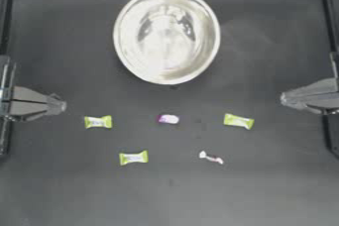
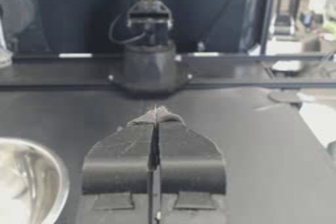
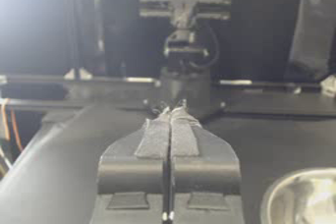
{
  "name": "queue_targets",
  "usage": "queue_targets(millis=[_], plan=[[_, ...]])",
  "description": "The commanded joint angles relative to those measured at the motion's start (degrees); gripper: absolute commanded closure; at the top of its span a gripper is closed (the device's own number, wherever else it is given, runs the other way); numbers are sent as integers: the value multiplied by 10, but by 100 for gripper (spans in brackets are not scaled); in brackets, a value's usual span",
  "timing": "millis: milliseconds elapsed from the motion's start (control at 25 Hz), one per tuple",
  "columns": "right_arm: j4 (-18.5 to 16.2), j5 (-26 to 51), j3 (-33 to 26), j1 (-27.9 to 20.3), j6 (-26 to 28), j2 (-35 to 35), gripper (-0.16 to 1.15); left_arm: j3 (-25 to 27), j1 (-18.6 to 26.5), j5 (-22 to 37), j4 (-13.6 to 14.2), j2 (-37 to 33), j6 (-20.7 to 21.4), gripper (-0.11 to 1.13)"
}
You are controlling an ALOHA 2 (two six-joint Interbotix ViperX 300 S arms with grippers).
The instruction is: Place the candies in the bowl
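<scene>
Both arms parked at table edges: left gripper (image 1: 59,105) and right gripper (image 1: 285,99), jaws pressed together, empty. Five candies (image 1: 167,119) lie loose, well apart, below the empty bowl (image 1: 166,35). Recommended: spread jaws first, descend vertically over one candy, pinch wrapper body, not twisted ends.

silvery bowl (image 1: 165,35), yellow-green candies (image 1: 98,121), dark table (image 1: 278,190)

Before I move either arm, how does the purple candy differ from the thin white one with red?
The purple candy is plump and rounded; the white-and-red candy is thin and long. The purple one sits in the row nearer the bowl, in line below it; the white-and-red one lies a row farther off, to the right and tilted. Both rest on the table, outside the bowl, untouched.
</scene>
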Motion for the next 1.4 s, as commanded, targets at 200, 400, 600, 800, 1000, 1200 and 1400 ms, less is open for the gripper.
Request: queue_targets(millis=[200,400,600,800,1000,1200,1400], plan=[[2,-30,7,-1,7,4,91,8,3,-5,6,-12,26,94],[-6,-33,7,-1,-1,7,80,11,2,-5,5,-12,25,91],[-27,-47,8,-1,4,8,24,10,2,-4,5,-11,25,40],[-27,-48,7,-1,3,15,-5,0,3,25,5,-9,26,-5],[-27,-48,2,-1,2,36,3,-25,32,120,4,-6,25,3],[-23,-47,0,-3,3,44,2,-71,100,274,4,37,23,0],[-18,-46,3,-12,5,43,2,-112,141,365,7,126,27,-1]])
